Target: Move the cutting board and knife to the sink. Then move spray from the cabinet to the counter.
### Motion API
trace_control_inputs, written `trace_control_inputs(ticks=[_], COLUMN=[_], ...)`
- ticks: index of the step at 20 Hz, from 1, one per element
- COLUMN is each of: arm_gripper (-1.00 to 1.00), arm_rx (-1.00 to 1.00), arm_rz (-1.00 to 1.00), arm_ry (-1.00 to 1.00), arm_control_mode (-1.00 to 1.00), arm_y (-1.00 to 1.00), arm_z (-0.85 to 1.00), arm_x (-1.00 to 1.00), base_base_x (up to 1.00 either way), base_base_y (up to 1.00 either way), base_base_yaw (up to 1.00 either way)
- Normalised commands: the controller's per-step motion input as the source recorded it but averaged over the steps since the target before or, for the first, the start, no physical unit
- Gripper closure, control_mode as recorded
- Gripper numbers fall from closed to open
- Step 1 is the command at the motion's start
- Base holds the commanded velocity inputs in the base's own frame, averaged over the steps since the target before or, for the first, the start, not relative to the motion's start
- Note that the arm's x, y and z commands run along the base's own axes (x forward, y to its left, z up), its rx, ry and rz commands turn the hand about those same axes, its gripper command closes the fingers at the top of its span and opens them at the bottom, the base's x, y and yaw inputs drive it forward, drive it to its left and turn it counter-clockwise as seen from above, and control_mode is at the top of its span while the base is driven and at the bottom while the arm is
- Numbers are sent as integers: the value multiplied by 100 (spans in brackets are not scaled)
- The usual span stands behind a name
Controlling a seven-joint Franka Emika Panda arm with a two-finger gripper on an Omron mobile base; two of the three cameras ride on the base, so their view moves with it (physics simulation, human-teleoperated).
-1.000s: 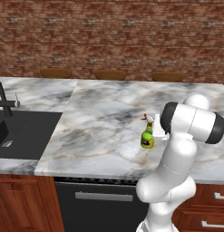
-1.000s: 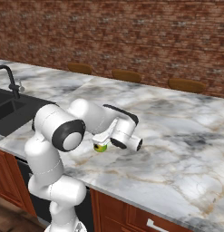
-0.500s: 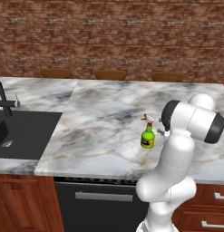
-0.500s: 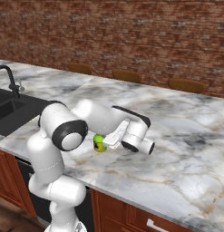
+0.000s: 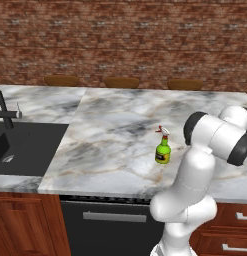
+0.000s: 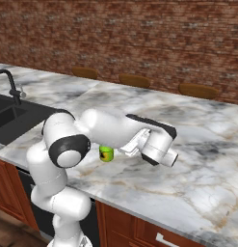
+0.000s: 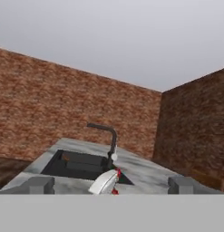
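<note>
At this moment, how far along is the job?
Done, it seems: the spray stands upright on the counter, free of the open gripper. In the hand view, something reddish-brown lies in the sink, probably the cutting board; I can't make out the knife. In hand: nothing. Left: apparently nothing but confirming the knife.

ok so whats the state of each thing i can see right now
spray: upright on the counter, free of the fingers
gripper: open, fingers wide apart, nozzle low between them
counter: bare marble around the spray
sink: something reddish-brown lies in the basin in the hand view, too blurred to name
faucet: upright, no water seen
</note>
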Motion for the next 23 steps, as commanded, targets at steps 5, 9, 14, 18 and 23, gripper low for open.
trace_control_inputs(ticks=[5,9,14,18,23], arm_gripper=[-100,-100,-100,-100,-100], arm_rx=[-4,-33,-59,-74,-96], arm_rz=[-11,-18,-18,-13,-8], arm_ry=[-13,-8,0,1,6], arm_control_mode=[-100,-100,-100,-100,-100], arm_y=[44,61,85,86,69], arm_z=[100,100,100,70,-1], arm_x=[-49,-86,-97,-100,-100], base_base_x=[0,0,0,0,0], base_base_y=[0,0,0,0,0], base_base_yaw=[0,0,0,0,0])
